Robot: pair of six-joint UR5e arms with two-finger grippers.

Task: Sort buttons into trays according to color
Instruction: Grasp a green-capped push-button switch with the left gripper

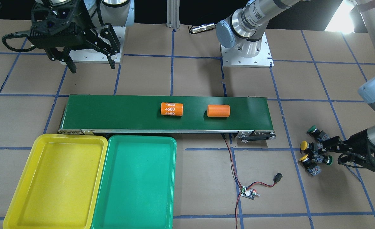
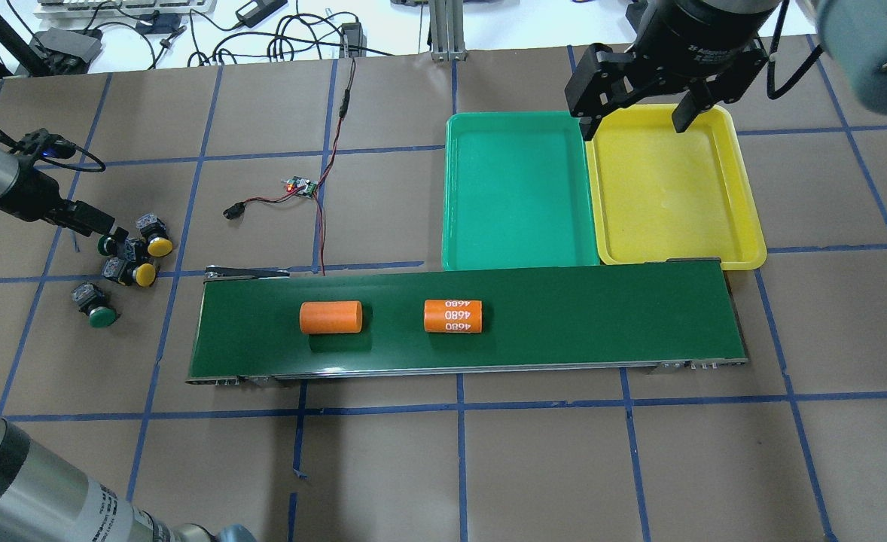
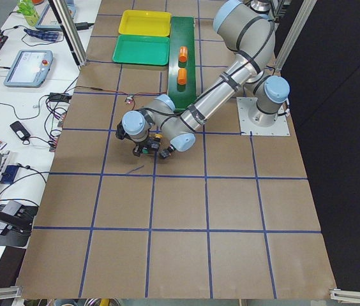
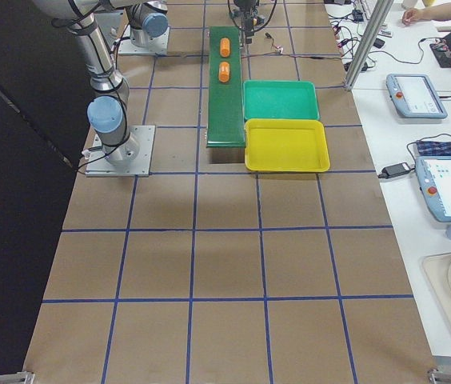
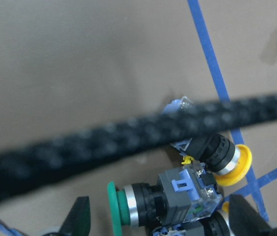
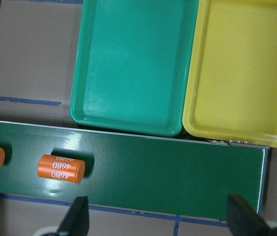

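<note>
Four buttons lie in a cluster on the brown table off the conveyor's end: a green one point(image 1: 312, 129), two yellow ones point(image 1: 304, 145) point(image 1: 303, 158) and a second green one point(image 1: 329, 160). My left gripper point(image 1: 326, 152) is low at this cluster and open. In the left wrist view its fingers point(image 5: 79, 219) stand on either side of the lying green button point(image 5: 151, 206), apart from it. My right gripper point(image 2: 632, 124) is open and empty, high above the trays. The yellow tray point(image 2: 669, 188) and the teal green tray point(image 2: 515, 192) sit side by side, both empty.
The dark green conveyor belt point(image 2: 564, 316) carries two orange cylinders, one plain point(image 2: 330, 317), one marked 4680 point(image 2: 452, 315). A small circuit board point(image 2: 300, 186) with red-black wires lies between the buttons and the trays. A black cable point(image 5: 128, 142) crosses the left wrist view.
</note>
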